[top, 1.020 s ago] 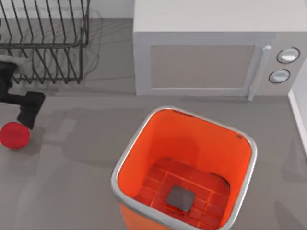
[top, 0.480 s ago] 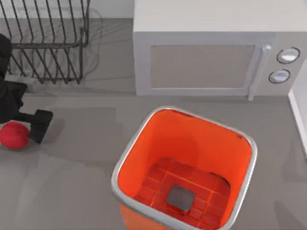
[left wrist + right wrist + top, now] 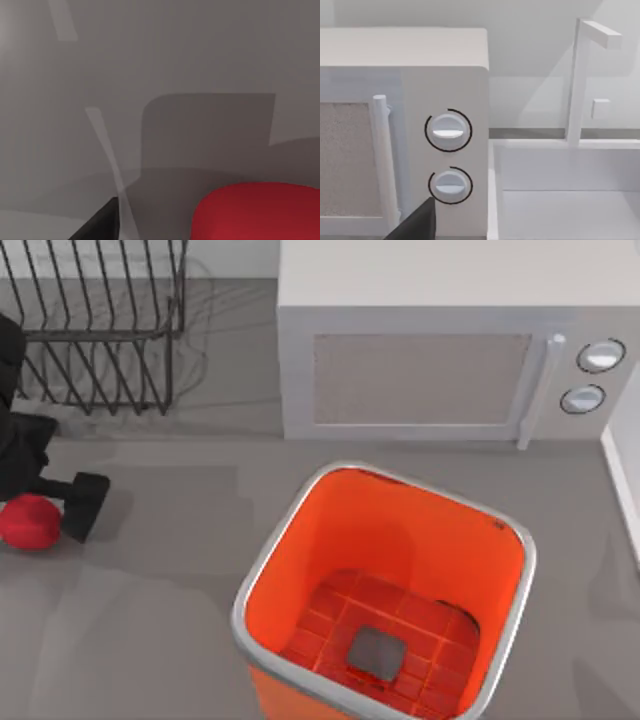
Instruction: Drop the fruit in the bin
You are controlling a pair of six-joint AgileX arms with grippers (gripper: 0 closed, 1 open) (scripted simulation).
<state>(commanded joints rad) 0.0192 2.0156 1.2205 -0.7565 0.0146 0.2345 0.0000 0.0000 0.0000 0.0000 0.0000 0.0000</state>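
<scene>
The fruit (image 3: 27, 522), a small plain red ball, rests on the grey table at the far left of the top view. My left gripper (image 3: 40, 512) is open around it, with one black finger (image 3: 84, 506) just right of the ball and the other hidden. The left wrist view shows the fruit (image 3: 257, 212) close up, with a gap between it and a dark fingertip (image 3: 97, 227). The bin (image 3: 262, 570), orange with a silver rim, stands at bottom centre, well right of the fruit. My right gripper (image 3: 480, 236) is parked facing the microwave dials, one fingertip (image 3: 417, 224) showing far off centre.
A black wire rack (image 3: 95, 325) stands at the back left, just behind my left arm. A grey microwave (image 3: 440, 350) fills the back right. A white sink-like tray (image 3: 565, 190) sits right of the microwave. Bare table lies between fruit and bin.
My left gripper has swung down beside the fruit; its visible finger moved from above the ball to its right side. Fruit and bin have stayed put.
</scene>
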